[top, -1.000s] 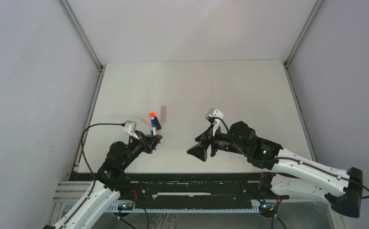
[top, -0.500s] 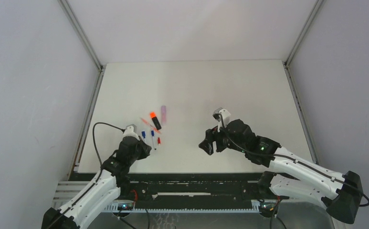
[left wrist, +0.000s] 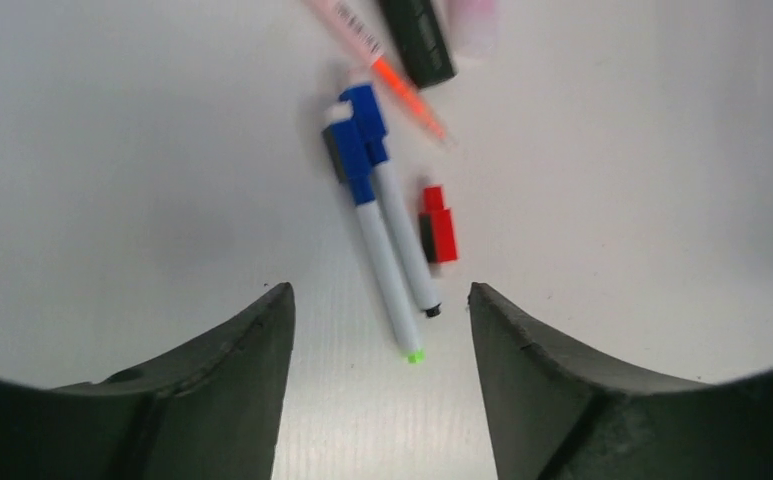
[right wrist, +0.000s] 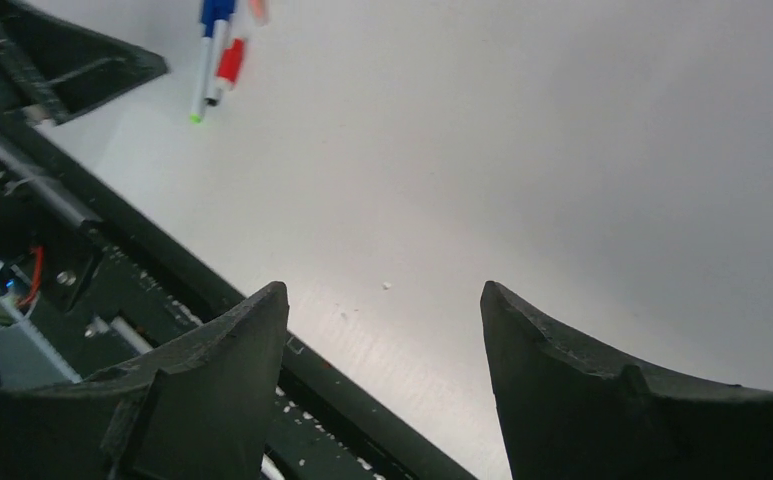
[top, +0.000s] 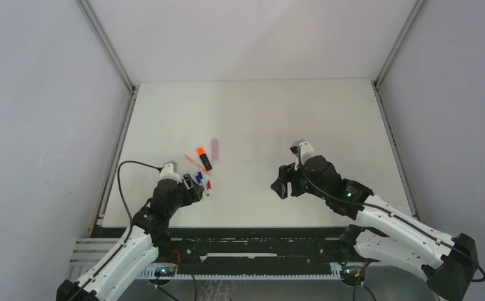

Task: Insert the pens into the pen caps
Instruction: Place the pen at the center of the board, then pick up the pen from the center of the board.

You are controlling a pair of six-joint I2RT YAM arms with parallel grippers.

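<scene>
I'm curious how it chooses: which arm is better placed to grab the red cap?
Left, probably: the left fingers hang open close to the red cap and pens; the right fingers are far off over bare table.

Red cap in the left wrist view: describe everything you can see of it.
The red cap is a short, glossy, plastic-looking piece, stepped: a narrower upper section over a wider body, with a dark strip down its left side. It lies flat on the white table, just right of a white-barrelled blue-capped pen, close or touching. Nothing grips it.
</scene>
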